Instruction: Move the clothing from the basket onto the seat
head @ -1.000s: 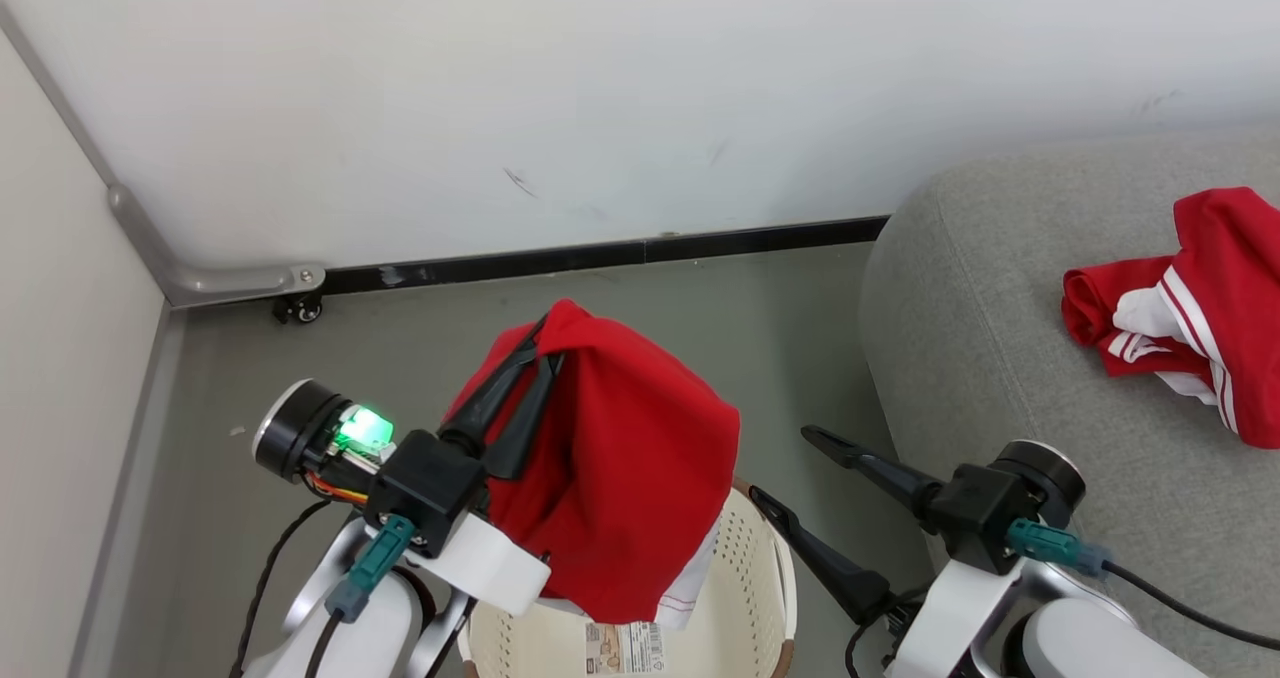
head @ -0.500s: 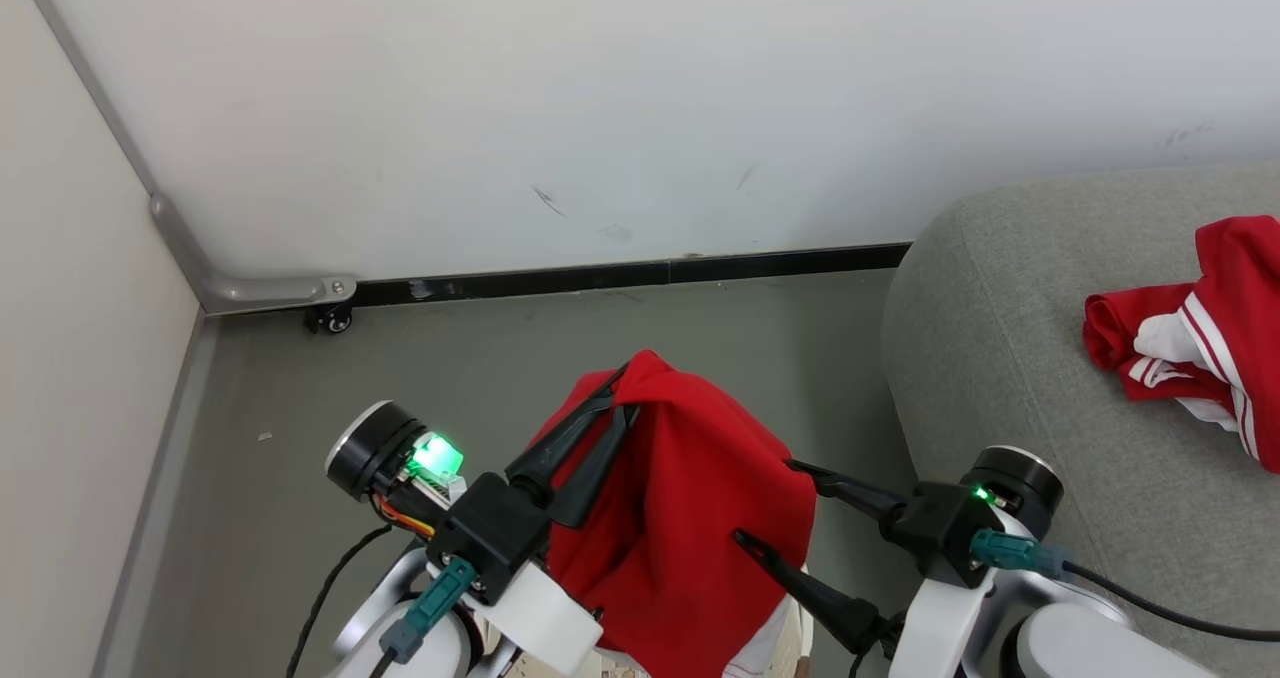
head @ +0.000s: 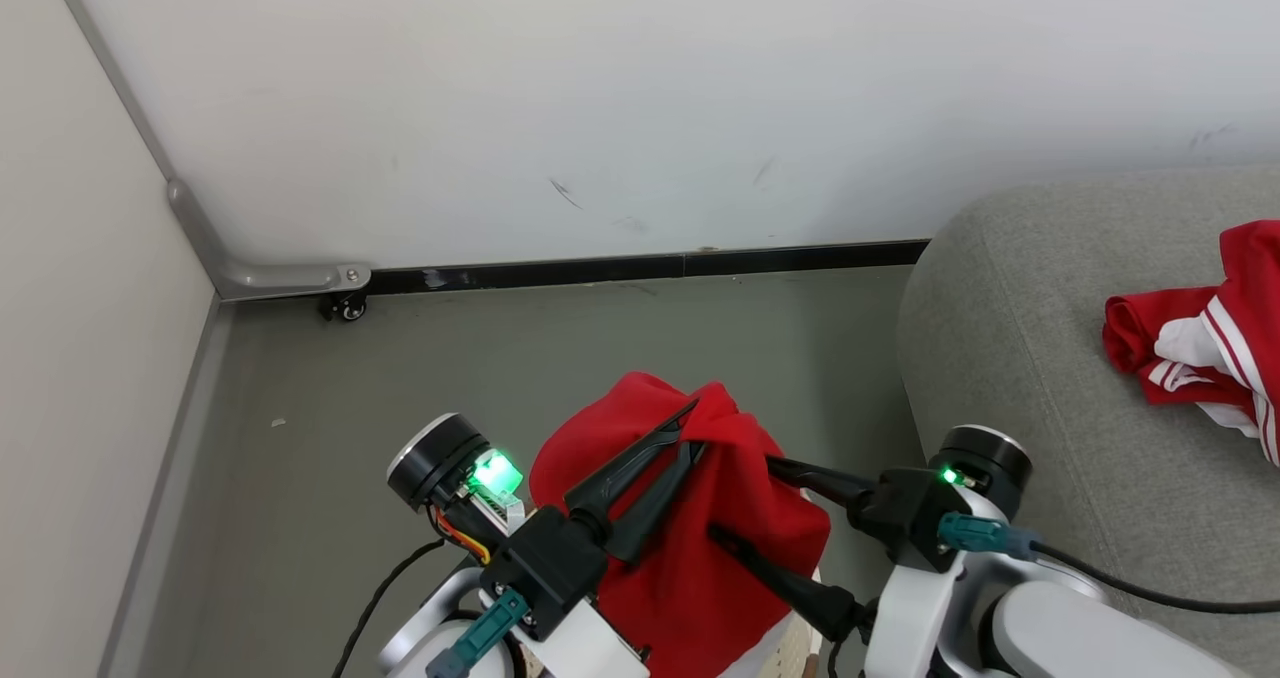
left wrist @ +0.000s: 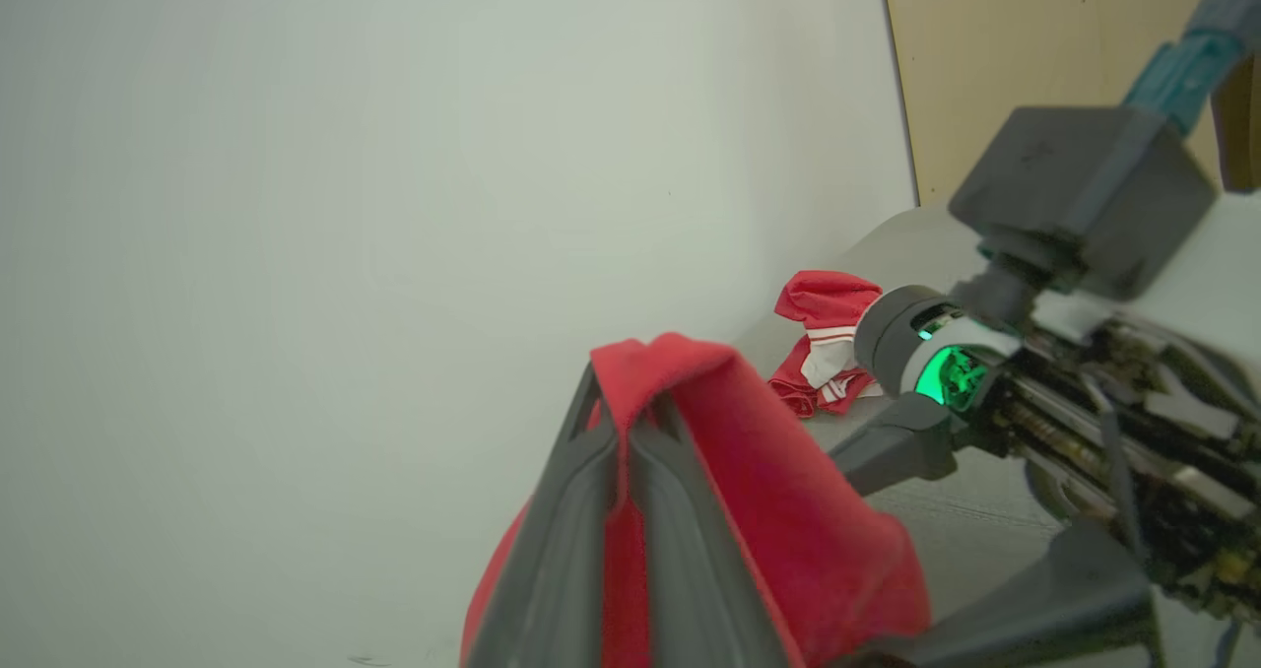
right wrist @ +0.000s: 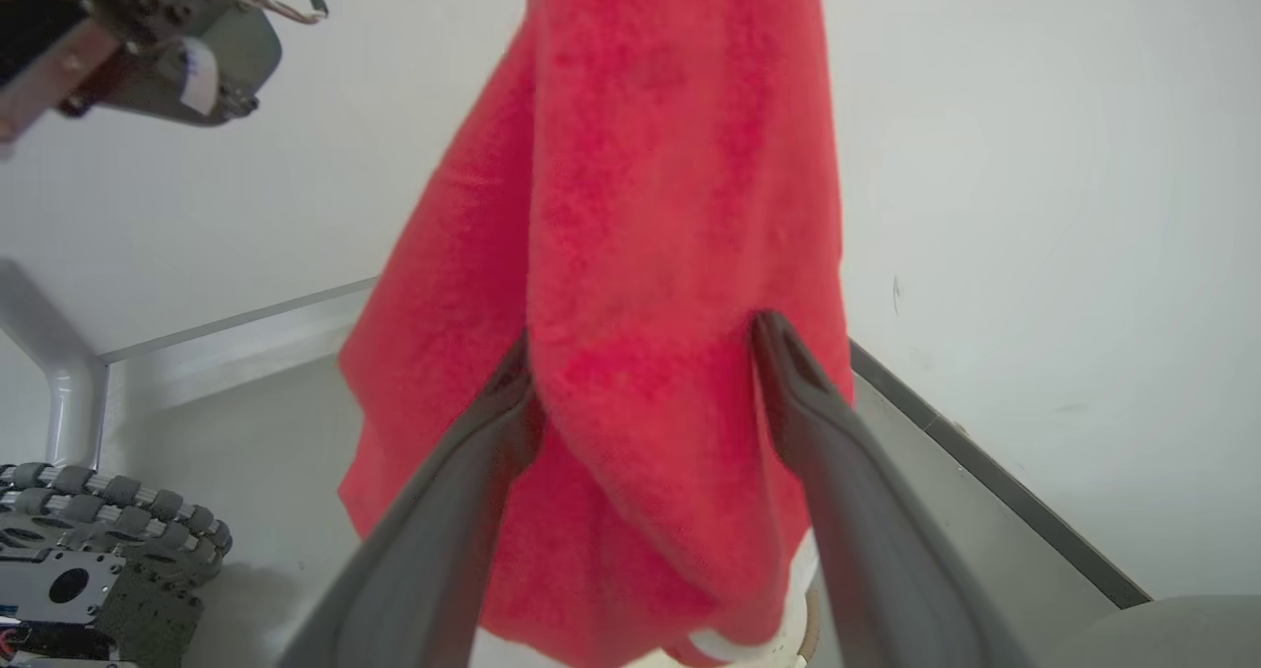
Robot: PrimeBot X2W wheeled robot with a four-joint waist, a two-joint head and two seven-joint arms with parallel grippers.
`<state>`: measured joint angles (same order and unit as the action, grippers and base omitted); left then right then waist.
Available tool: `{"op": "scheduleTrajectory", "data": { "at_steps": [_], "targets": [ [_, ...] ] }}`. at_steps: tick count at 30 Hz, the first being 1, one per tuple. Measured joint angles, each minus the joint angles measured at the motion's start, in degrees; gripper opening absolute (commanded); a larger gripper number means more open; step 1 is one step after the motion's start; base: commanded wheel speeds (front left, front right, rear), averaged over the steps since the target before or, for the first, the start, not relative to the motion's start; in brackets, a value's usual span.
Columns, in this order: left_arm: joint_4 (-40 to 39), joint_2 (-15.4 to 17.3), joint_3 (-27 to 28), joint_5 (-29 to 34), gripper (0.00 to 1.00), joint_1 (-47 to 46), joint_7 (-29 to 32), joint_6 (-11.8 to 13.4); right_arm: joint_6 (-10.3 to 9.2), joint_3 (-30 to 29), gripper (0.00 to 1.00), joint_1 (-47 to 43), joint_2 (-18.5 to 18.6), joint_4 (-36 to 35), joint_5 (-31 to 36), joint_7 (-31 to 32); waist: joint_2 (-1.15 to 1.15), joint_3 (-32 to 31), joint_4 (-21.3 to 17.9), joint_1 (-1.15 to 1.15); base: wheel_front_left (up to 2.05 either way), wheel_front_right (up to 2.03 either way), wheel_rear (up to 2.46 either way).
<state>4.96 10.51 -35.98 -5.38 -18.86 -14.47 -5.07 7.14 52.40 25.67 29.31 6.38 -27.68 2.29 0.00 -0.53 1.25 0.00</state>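
**Figure: Second garment lifted clear of the basket, one gripper holding**

The left gripper (head: 697,426) is clenched on a peak of the red garment (head: 690,568), and the cloth hangs from that single pinch in a loose cone. The right gripper (head: 741,498) stands with its fingers spread wide to either side of a hanging fold. In the right wrist view its fingertips (right wrist: 520,392) press lightly into the fabric without closing on it. The garment hangs above the basket (head: 796,646), of which only a sliver shows below the cloth, and its white trim hangs lowest. A striped garment (head: 1190,358) already lies crumpled on the seat (head: 1020,358), well apart from the grippers.

Handling, as judged from the drape: the cloth is light, soft and limp. It will not break or hold a shape, and it will swing and trail on the way across. A knit of this kind grips well, so one firm pinch on a bunched fold probably suffices. A second hold lower down, where the right fingers now straddle it, would shorten the hanging length and keep the hem off the basket rim and the floor (head: 520,348).
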Motion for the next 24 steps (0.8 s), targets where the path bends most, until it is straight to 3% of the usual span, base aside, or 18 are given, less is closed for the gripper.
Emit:
{"op": "scheduleTrajectory", "data": {
  "at_steps": [1, 2, 5, 6, 14, 20, 22, 23, 24],
  "targets": [
    [-0.1, 0.0, -0.1, 0.0, 0.0, 0.0, 0.0, -0.1, 0.01, 0.4, 0.87, 0.4, -0.3, 0.2, -0.2, 0.0, 0.0, 0.1, 0.0, 0.0, 0.0, 0.0, 0.0],
    [-0.2, -0.2, -0.2, -0.1, 0.0, 0.0, 0.0, -0.1, 0.0, 0.7, 0.57, 0.7, -0.5, 0.5, -0.2, 0.0, 0.0, 0.1, 0.0, 0.0, 0.0, 0.0, 0.0],
    [-0.2, -0.3, -0.2, -0.7, 0.0, 0.0, 0.0, -0.1, 0.0, 2.3, 0.18, 1.7, -0.5, 1.1, -0.3, 0.0, 0.0, 0.4, -0.1, 0.0, 0.0, 0.0, 0.0],
    [-0.1, -0.3, -0.1, -1.0, 0.0, 0.0, 0.0, -0.1, 0.0, 2.5, 0.0, 1.7, -0.6, 1.2, -0.4, 0.0, 0.0, 0.5, -0.1, 0.0, 0.0, 0.0, 0.0],
    [3.2, 0.8, 2.1, -2.0, 0.0, 0.0, 0.1, -0.1, 0.0, 3.3, 0.0, 1.7, -0.6, 1.9, -2.5, -0.1, 0.0, 1.0, -0.7, 0.0, 0.0, 0.0, 0.0],
    [6.1, 1.6, 3.6, -3.6, 0.0, 0.3, 0.3, 0.0, 0.0, 0.5, 0.0, 1.7, -0.7, 2.0, -5.1, -1.5, 0.0, 1.2, -1.7, 0.0, 0.0, 0.0, 0.0],
    [7.1, 1.6, 4.1, -4.5, 0.43, 1.2, 0.3, 0.0, 0.0, -2.1, 0.0, 1.6, -0.8, 2.6, -6.2, -2.7, 0.0, 1.4, -2.3, 0.0, 0.0, 0.0, 0.0],
    [7.4, 1.6, 4.1, -4.5, 0.75, 1.4, 0.3, 0.0, 0.0, -2.9, 0.0, 1.6, -0.8, 3.0, -6.2, -3.0, 0.0, 1.4, -2.5, 0.0, 0.0, 0.0, 0.0],
    [7.7, 1.6, 4.3, -4.7, 1.0, 1.4, 0.3, 0.0, 0.0, -3.7, 0.0, 1.6, -0.7, 3.3, -6.2, -3.2, 0.0, 1.5, -2.8, 0.0, 0.0, 0.0, 0.0]
  ]
}}
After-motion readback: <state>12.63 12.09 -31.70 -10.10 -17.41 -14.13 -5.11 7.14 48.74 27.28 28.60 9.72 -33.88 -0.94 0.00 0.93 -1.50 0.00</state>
